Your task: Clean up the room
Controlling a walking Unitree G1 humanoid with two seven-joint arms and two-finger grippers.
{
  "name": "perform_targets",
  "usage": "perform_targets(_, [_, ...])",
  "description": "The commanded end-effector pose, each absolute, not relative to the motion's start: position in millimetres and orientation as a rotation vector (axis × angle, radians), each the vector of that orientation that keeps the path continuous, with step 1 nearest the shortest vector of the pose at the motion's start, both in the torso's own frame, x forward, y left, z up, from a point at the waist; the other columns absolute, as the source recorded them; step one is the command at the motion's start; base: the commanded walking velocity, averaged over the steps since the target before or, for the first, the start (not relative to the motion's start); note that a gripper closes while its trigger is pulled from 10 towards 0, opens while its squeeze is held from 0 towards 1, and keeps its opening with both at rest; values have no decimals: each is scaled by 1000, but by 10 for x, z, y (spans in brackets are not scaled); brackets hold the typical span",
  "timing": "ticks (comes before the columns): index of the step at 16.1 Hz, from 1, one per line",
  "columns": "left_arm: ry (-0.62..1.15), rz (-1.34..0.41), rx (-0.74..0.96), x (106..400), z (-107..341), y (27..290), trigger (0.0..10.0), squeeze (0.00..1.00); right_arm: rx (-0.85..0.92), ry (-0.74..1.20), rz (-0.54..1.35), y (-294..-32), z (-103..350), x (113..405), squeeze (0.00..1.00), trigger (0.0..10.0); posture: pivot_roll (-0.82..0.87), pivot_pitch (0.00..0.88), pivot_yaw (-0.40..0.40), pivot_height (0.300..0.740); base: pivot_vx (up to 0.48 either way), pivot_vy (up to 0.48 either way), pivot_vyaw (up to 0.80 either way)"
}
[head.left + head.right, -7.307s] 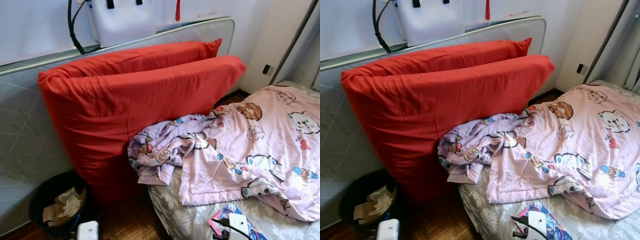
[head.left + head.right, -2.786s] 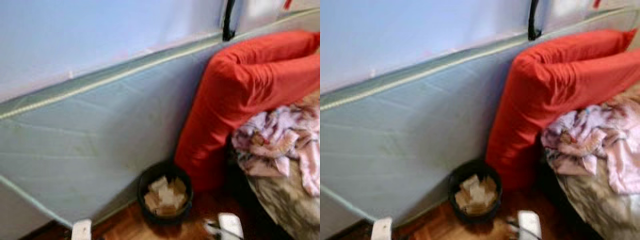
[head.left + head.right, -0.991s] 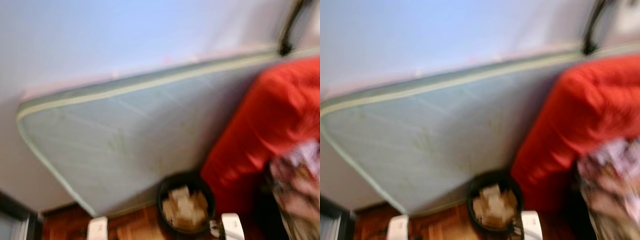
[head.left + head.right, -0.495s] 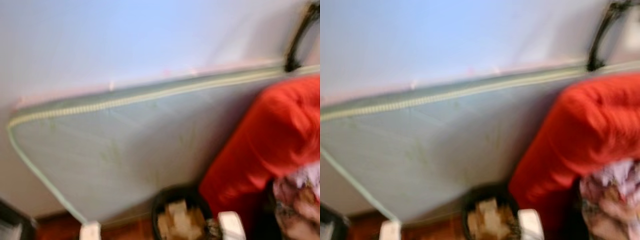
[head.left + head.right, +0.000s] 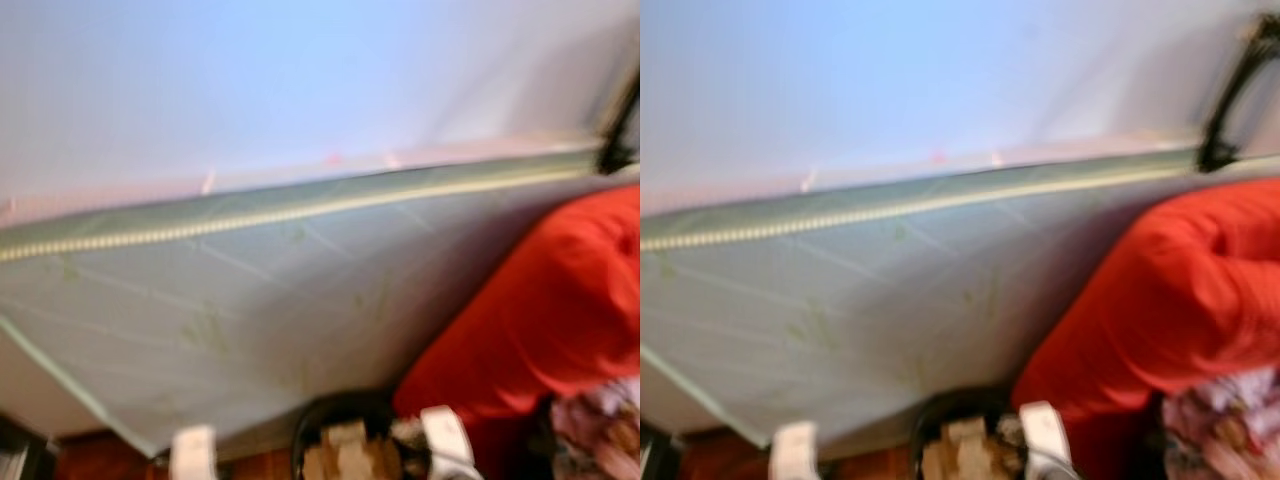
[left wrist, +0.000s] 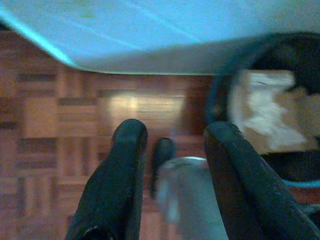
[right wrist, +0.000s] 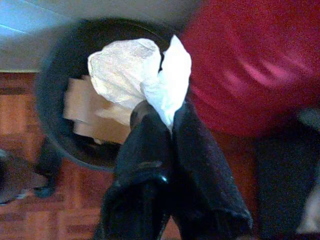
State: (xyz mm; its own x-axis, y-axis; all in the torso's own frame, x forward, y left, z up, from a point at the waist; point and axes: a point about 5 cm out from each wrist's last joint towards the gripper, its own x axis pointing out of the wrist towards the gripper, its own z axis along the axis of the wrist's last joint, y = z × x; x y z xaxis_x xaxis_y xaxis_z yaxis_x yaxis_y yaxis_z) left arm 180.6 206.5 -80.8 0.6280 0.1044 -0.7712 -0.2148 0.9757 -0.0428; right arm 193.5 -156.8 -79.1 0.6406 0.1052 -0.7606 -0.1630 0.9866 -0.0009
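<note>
Right gripper [image 7: 167, 125] is clenched on a crumpled white tissue [image 7: 142, 75], holding it above the black trash bin [image 7: 65, 145], which already has cardboard-coloured paper scraps [image 7: 92, 117] inside. Left gripper [image 6: 172, 150] hangs with fingers spread and nothing between them, over the parquet floor [image 6: 60, 115] just beside the bin. Step in hand looks like dropping the tissue in the bin. To do it well: centre the wad over the bin opening, not the rim, then open the fingers fully so the light paper falls free and does not cling to a pad. Head views are blurred. The bin [image 5: 345, 440] sits in a tight pocket, with the leaning pale mattress [image 5: 250, 310] close behind it and the red cushion [image 5: 540, 320] just beside it on the robot's right. Open room is mostly on the floor side, toward the left gripper. Patterned bedding [image 5: 600, 440] sits at the far right edge.
</note>
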Motion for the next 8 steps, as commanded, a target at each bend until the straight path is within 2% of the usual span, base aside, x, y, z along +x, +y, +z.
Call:
perform_targets(1, [879,176,-150,1797,-810,2089,10000,0,-62,879,150,-1633,-817,1873,0,10000,45,13,-14,740,0,0,0])
perform_targets(4, [832,204,-140,1805,-728,2386,10000,0,-49,754,249,-1526,-660,2122,0,10000,44,19,-10,740,0,0,0])
perform_targets(5, [826,204,-138,1813,-717,2407,10000,0,-49,736,258,-1512,-635,2160,0,10000,40,20,-9,740,0,0,0])
perform_targets(8, [744,190,-138,2039,-579,2447,10000,0,65,582,300,-1353,-372,2512,0,10000,45,26,-8,740,0,0,0])
